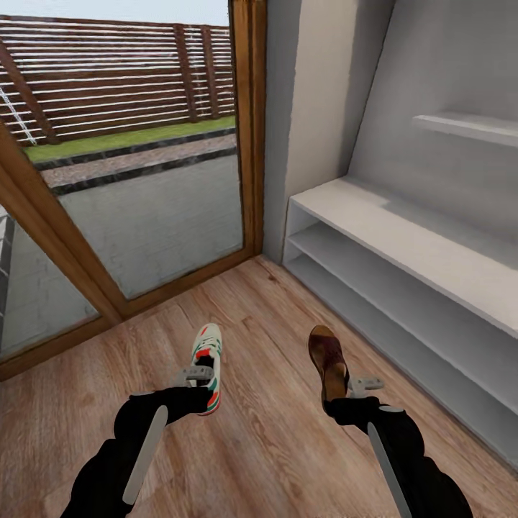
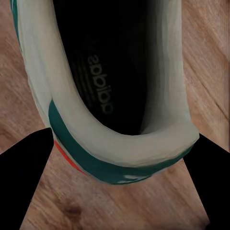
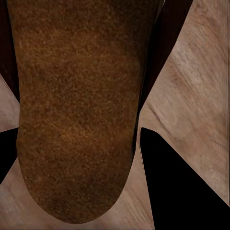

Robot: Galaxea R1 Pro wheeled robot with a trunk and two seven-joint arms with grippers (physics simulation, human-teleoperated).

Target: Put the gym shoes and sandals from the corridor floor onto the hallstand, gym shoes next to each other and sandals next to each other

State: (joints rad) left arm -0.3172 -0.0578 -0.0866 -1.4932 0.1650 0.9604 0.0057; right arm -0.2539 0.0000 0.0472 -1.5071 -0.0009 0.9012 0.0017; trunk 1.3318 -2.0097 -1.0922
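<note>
A corridor corner: a wood-framed glass door [image 1: 144, 180] looks out on a patio and slatted fence, and the wood-plank corridor floor [image 1: 266, 446] runs from it to the grey wall on the right. Against that wall stands the hallstand [image 1: 403, 244], a light grey unit with a flat top and two open shelves below, all bare in what shows, with a wall shelf [image 1: 467, 126] above it.

Both arms reach forward over the floor. The left gripper [image 1: 196, 375] is at the heel of a gym shoe [image 1: 207, 363], whose toe points away from the robot; in the left wrist view the heel collar [image 2: 120, 139] sits between the two dark fingers [image 2: 24, 177], apparently clamped. The right gripper [image 1: 352, 385] is at the heel of a sandal [image 1: 327, 360], again with its long axis pointing away; the right wrist view has its tan footbed [image 3: 76, 110] between the fingers [image 3: 177, 182], seemingly gripped too. Whether either shoe is clear of the floor is hard to tell.

The rack lies to the right of both, so the sandal's arm is nearer, and each shoe must swing rightward, likely turning toe toward the wall.
</note>
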